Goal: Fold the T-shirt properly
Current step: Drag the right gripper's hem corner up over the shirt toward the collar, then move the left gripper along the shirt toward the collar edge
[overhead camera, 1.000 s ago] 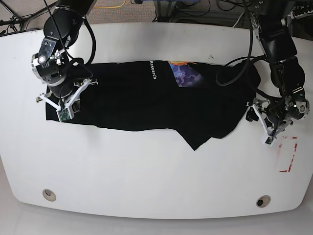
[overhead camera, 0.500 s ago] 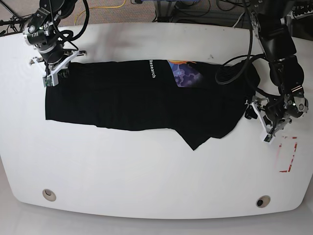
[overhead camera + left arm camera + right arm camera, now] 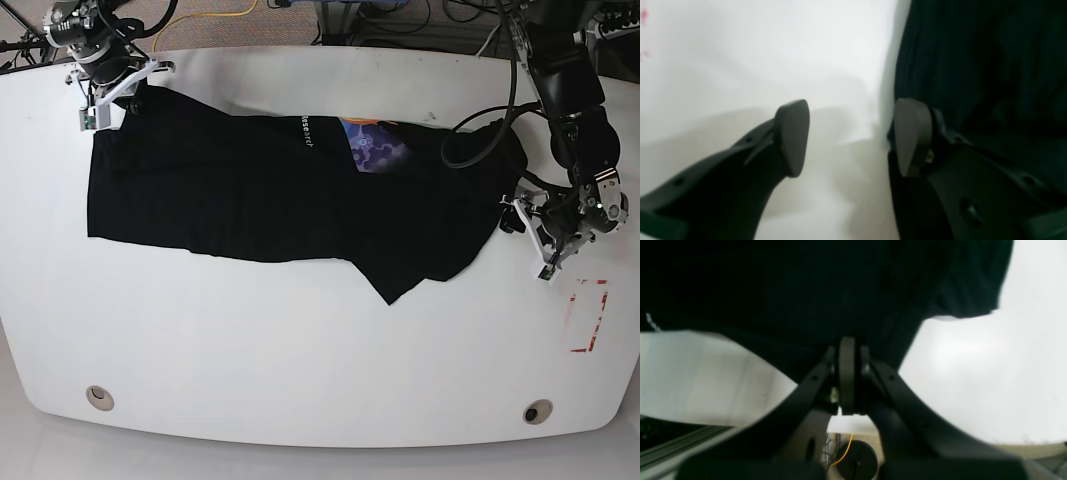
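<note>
The black T-shirt (image 3: 270, 190) lies spread across the white table (image 3: 300, 350), its colourful print (image 3: 375, 150) and white lettering (image 3: 307, 135) showing near the far edge, and a pointed flap of cloth juts toward the near side of the table. The right gripper (image 3: 105, 100) sits at the shirt's far corner on the base view's left; in the right wrist view its jaws are pressed together with black cloth pinched between them (image 3: 848, 350), and the fabric rises from the table up to the fingertips, so it is clenched on the T-shirt. The left gripper (image 3: 535, 240) hovers just beside the opposite end of the shirt, on the base view's right. Its jaws stand apart with nothing between them: one fingertip (image 3: 791, 136) is over bare table, the other (image 3: 912, 140) is at the cloth's edge (image 3: 973, 66). Whether that pad touches the fabric cannot be told. A red outline (image 3: 590, 315) is marked on the table just outside the left gripper, away from the shirt
</note>
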{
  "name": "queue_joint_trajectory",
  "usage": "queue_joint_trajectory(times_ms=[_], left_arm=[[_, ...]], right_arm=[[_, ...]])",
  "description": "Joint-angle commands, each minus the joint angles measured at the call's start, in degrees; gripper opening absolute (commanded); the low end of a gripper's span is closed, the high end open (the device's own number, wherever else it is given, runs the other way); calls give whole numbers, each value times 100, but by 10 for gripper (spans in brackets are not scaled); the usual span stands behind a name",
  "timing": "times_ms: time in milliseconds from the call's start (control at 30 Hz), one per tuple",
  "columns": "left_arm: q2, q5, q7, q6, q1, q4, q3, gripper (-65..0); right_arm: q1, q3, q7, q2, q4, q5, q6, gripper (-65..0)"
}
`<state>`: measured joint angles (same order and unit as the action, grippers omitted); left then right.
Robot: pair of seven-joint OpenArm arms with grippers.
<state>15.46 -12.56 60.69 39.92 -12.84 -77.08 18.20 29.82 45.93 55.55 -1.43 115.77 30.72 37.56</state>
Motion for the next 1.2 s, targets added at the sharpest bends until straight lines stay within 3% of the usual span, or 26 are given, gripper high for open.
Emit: queue_joint_trajectory(times_ms=[0,300,600,1167], left_arm=[[93,-59,-95,8,-153,-112,13,-272],[128,-94,-33,8,-153,-226,13,-272],[-12,-103,767,8,-144,-1017,66,-272],[-21,-111,1101,8,796,-1431,708,-272]], right_arm=[[196,132,-56,-63,103,36,29,-650],[371,18,-56,-55,103,18,29,-650],[292,-79,-65,-46,103,9,29,-650],[-42,-334,-47,-55,23,1,-103,-650]])
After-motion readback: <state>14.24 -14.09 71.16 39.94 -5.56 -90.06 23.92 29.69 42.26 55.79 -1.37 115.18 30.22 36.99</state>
